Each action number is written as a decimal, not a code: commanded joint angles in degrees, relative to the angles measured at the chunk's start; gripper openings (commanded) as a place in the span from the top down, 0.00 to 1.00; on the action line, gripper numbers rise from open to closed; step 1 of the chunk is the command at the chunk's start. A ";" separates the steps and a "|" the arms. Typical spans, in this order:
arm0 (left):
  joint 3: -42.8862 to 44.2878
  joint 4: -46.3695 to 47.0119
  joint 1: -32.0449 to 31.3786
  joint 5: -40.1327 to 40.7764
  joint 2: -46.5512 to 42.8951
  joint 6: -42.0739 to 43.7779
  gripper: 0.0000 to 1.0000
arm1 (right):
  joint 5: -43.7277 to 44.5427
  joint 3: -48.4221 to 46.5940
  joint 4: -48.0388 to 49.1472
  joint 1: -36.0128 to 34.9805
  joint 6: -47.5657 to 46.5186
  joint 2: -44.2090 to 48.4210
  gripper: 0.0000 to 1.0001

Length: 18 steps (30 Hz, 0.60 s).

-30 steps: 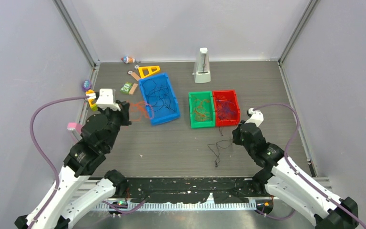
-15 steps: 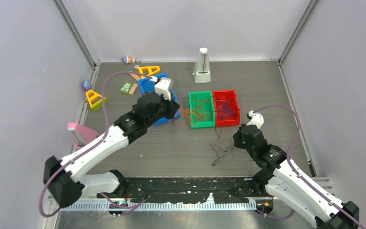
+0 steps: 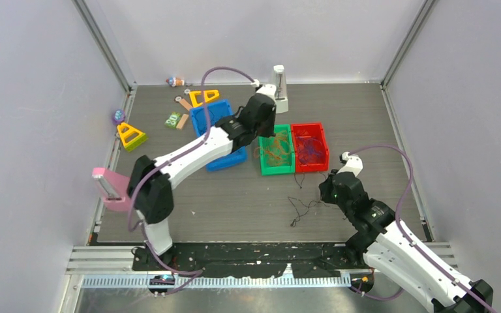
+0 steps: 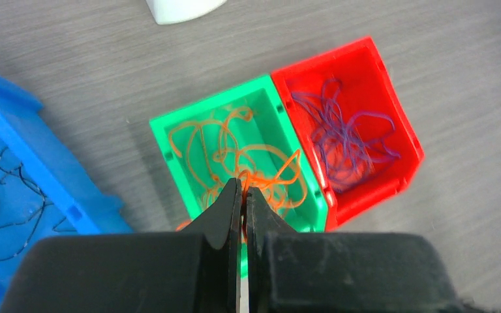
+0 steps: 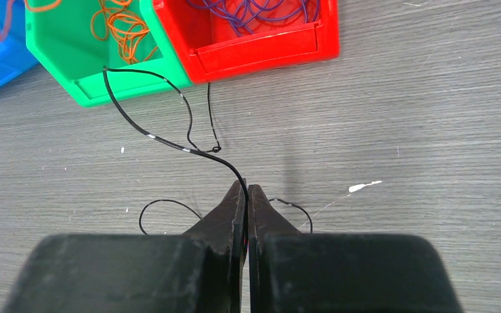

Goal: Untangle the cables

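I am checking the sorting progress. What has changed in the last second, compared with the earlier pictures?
The left end effector, shut on an orange cable, swung right from beside the blue bin to over the green bin. The right end effector kept its grip on the black cable, hardly moving. Nothing else moved.

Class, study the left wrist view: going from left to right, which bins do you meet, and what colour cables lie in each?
Blue bin holding black cables → green bin holding orange cables → red bin holding purple cables.
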State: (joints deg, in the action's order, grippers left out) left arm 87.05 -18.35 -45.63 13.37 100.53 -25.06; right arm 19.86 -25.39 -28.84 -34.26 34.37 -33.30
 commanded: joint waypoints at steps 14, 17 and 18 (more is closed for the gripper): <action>25.59 -19.54 -2.06 6.60 25.59 -5.21 1.00 | 2.29 -1.39 -0.25 0.27 0.13 -2.32 0.95; 26.15 -20.65 -2.01 3.63 24.72 -3.29 0.89 | 1.49 -3.35 -2.28 0.31 2.33 -5.35 0.95; 25.88 -20.65 -2.01 2.43 23.66 -2.19 0.81 | 1.30 -4.10 -4.41 0.32 3.14 -7.37 0.95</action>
State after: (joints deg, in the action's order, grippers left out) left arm 109.93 -37.91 -47.42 19.42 127.35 -28.95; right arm 21.47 -25.61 -29.69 -34.26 34.61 -36.49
